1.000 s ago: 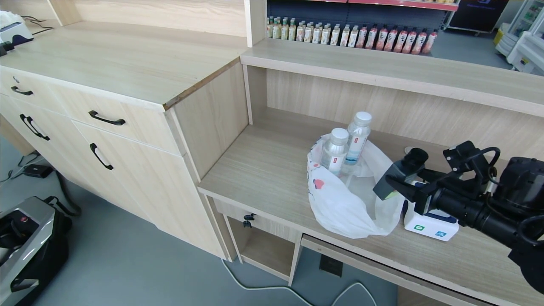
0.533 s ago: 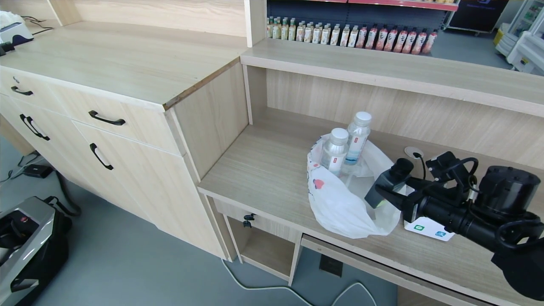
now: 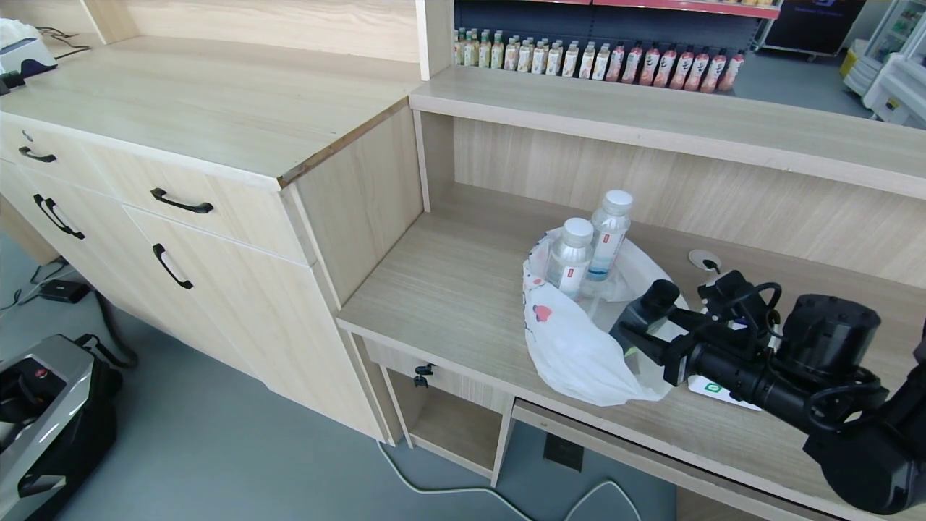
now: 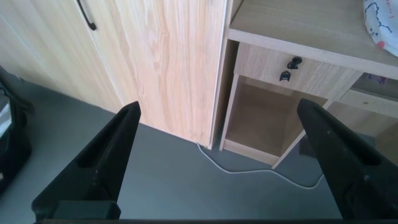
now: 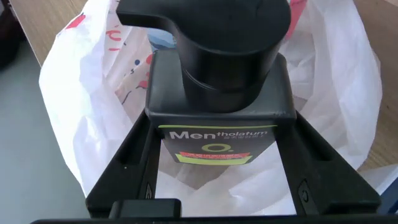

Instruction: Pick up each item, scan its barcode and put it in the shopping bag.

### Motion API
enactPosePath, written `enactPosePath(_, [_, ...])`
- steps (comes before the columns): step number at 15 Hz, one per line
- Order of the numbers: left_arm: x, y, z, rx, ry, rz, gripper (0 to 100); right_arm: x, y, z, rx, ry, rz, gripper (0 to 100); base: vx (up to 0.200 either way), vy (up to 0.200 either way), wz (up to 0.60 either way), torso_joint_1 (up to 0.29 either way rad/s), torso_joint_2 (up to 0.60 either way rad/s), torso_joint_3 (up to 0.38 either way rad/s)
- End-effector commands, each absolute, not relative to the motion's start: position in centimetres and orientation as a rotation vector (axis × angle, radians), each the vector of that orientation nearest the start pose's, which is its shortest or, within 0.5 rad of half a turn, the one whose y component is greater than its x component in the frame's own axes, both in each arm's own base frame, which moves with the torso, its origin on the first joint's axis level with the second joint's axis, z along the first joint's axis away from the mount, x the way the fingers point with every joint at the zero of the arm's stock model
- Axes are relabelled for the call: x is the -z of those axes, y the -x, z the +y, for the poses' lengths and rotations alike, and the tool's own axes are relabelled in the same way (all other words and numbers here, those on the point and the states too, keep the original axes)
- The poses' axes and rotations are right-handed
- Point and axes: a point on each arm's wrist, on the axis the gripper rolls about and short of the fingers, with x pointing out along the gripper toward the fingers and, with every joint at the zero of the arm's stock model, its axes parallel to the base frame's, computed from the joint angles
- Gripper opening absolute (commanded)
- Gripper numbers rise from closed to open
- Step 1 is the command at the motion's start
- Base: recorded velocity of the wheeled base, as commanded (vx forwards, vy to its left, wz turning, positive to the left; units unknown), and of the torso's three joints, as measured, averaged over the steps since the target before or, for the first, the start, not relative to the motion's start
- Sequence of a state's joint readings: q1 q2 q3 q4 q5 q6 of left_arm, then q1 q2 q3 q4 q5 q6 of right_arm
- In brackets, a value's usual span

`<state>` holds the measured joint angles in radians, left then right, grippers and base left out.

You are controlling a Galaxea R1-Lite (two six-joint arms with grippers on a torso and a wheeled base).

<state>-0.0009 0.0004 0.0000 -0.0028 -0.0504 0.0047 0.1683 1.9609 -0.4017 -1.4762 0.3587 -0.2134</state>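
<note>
One black item (image 3: 646,312), dark-capped with a green and red label, is pinched between the right gripper's (image 3: 631,334) fingers, which are closed on its sides. It hangs aslant over the open mouth of the bag (image 3: 579,354). I cannot tell whether it touches the plastic. The white bag sits on the desk (image 3: 448,282) near the front edge. Two clear bottles, one shorter (image 3: 569,257) and one taller (image 3: 609,235), stand upright side by side in the bag's back part, their white caps above its rim. A white box (image 3: 712,391) lies just beside the bag, set back from the front edge, partly hidden by the right arm. The left gripper (image 4: 217,106) hangs low over the floor (image 4: 186,186), off the desk's left front corner beside the cabinet (image 4: 168,56). Its fingers are spread wide with nothing between them.
</note>
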Motion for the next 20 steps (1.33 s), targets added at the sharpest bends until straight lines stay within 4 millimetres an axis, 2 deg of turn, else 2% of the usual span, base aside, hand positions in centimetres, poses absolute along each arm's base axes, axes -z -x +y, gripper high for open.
enactPosePath(1, [-7.6, 2.3, -0.1, 0.051, -0.005, -0.003, 100, -8.5, -29.3, 6.4, -0.554, 0.198, 0.023, 0, 0.0, 0.0, 0.0, 0.0, 0.0, 0.0])
enactPosePath(4, [-7.6, 2.3, -0.1, 0.051, -0.005, -0.003, 100, -7.8, -29.4, 7.5, -0.587, 0.201, 0.011, 0, 0.0, 0.0, 0.0, 0.0, 0.0, 0.0])
enactPosePath(8, [-7.6, 2.3, -0.1, 0.051, -0.005, -0.003, 100, -6.7, -30.2, 7.7, -0.591, 0.2, 0.037, 0, 0.0, 0.0, 0.0, 0.0, 0.0, 0.0])
enactPosePath(17, [-7.6, 2.3, -0.1, 0.051, -0.005, -0.003, 100, -6.8, -30.6, 7.7, -0.587, 0.204, 0.025, 0, 0.0, 0.0, 0.0, 0.0, 0.0, 0.0])
enactPosePath(18, [-7.6, 2.3, -0.1, 0.051, -0.005, -0.003, 100, -6.8, -30.6, 7.6, -0.585, 0.204, 0.026, 100, 0.0, 0.0, 0.0, 0.0, 0.0, 0.0])
enactPosePath(20, [-7.6, 2.3, -0.1, 0.051, -0.005, -0.003, 100, -7.0, -30.6, 7.6, -0.583, 0.205, 0.016, 100, 0.0, 0.0, 0.0, 0.0, 0.0, 0.0])
